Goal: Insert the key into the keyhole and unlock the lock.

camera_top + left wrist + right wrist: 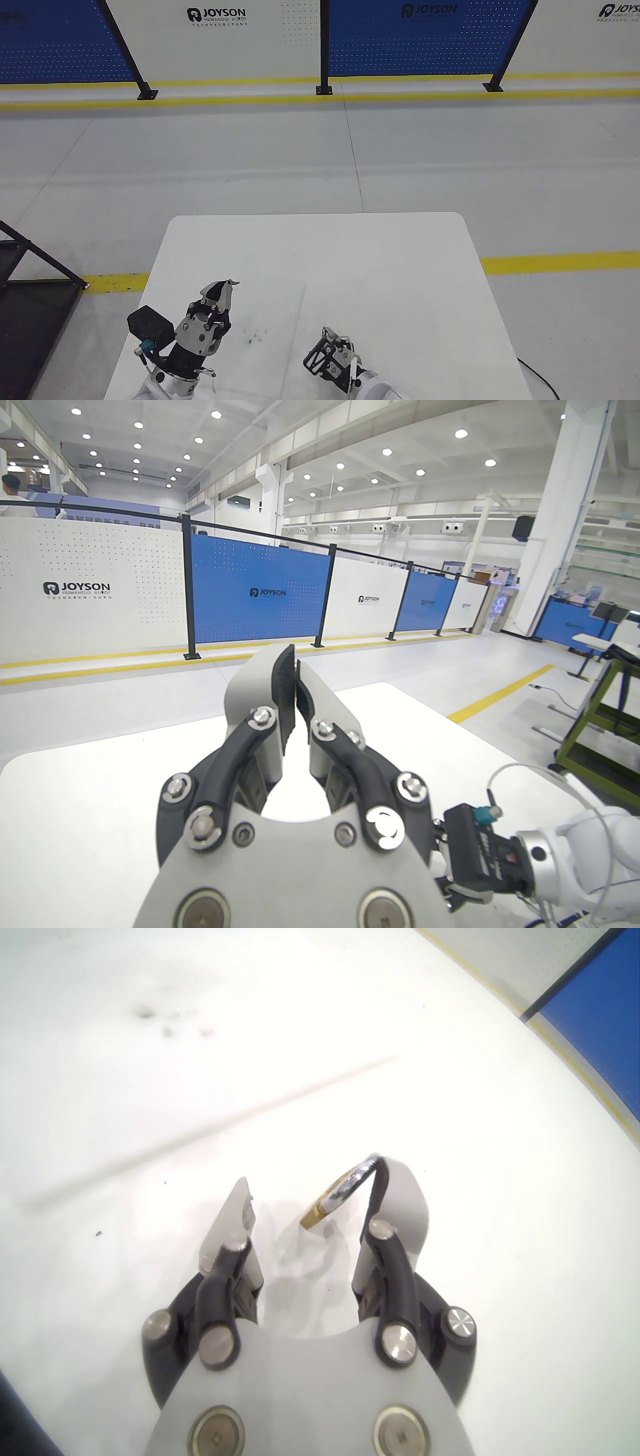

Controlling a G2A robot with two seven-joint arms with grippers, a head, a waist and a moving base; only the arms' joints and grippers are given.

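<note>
**Between the right jaws, a lock is leaning**

Low over the counter [450, 1078], the right jaws are standing spread. The small brass lock [336, 1194] is leaning in the gap, its shackle end touching the tip of one pad [376, 1188] and its body slanting toward the middle, clear of the other finger. Its long axis is running askew to the closing line. The left jaws are pressing together, raised and well apart; whether they are pinching the key I cannot tell. The right arm is sitting nearer.

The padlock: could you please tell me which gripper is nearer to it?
Right. The right gripper is open around the padlock, one finger touching it; the left gripper sits apart, shut.
</note>
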